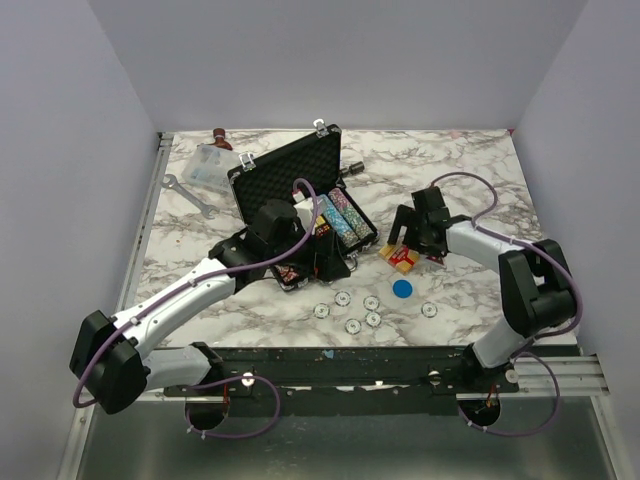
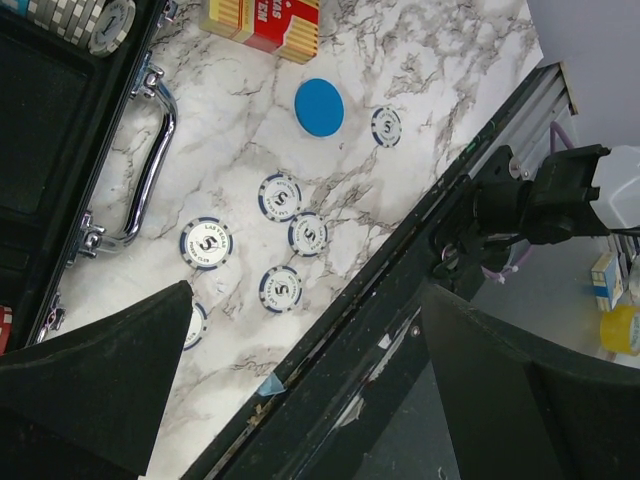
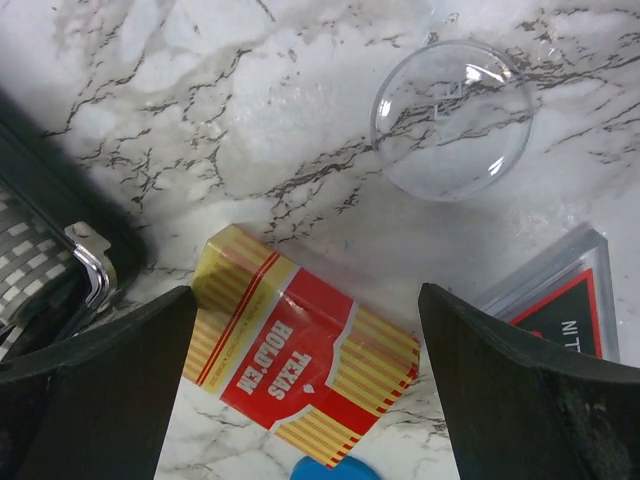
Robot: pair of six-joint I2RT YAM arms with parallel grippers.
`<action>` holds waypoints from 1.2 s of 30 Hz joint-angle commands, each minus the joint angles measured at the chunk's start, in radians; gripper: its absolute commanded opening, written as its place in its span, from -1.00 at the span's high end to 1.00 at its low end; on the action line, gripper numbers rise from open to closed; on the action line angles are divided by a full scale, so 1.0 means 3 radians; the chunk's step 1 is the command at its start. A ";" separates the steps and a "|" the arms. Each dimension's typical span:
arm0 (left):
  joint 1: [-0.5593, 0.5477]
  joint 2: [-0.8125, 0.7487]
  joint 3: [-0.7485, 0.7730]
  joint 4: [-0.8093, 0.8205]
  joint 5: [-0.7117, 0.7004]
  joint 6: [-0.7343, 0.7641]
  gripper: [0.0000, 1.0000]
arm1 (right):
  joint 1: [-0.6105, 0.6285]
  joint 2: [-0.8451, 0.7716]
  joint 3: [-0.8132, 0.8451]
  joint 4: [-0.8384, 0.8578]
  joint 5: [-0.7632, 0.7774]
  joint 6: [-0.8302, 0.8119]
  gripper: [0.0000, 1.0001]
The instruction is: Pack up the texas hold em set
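A black rectangular briefcase (image 1: pixel 262 185) with dark foam lining stands open on the white marble-patterned table (image 1: pixel 470 180), left of centre, with its lid tilted up toward the far left. Rows of multicoloured chips (image 1: pixel 341 219) fill the right end of its tray. Its curved silver handle (image 2: pixel 148 165) lies along the near edge of the case, over the table.

Six loose pale chips with dark blue rims (image 1: pixel 352 325) lie scattered flat on the table near the front edge, to the near right of the case, two of them touching each other. A flat round blue disc (image 1: pixel 402 289) lies just to the far right of most of them. A red and yellow striped card box (image 3: pixel 300 360) printed "TEXAS HOLD'EM" lies flat just right of the briefcase corner, between the case and a flat clear case with a red and black card (image 3: pixel 560 300). A clear round plastic lid (image 3: pixel 452 120) lies beyond the card box.

The left end effector (image 2: pixel 306 295) hangs above the near edge of the briefcase with its jaws spread wide and nothing between them. The right end effector (image 3: pixel 305 295) is over the card box with its jaws wide apart, one on each side of the box and neither clamped on it.

At the far left of the table are a clear plastic box (image 1: pixel 205 165) and a silver wrench (image 1: pixel 188 195).
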 commanded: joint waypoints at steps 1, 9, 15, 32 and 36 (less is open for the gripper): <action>-0.0064 -0.0089 -0.0020 -0.0112 -0.0159 -0.0094 -0.92 | 0.0091 -0.0157 -0.0335 0.0233 -0.0688 0.0083 -0.87; -0.0105 -0.0041 -0.0115 -0.0068 -0.0354 -0.0187 -0.89 | 0.0543 -0.1231 -0.1024 0.0785 -0.1224 0.0568 -0.87; -0.0314 0.0347 0.0271 -0.0181 -0.0547 0.0006 -0.85 | 0.0537 -0.1923 -0.0938 -0.0228 0.0707 0.0717 -0.96; -0.0805 0.2444 0.2333 -0.0927 -0.1291 0.0932 -0.97 | 0.0529 -0.4868 -0.1053 -0.1289 0.1681 0.1360 -1.00; -0.0813 0.2769 0.2598 -0.1042 -0.1277 0.0948 -0.97 | 0.0533 -0.4872 -0.1010 -0.1305 0.1620 0.1335 -1.00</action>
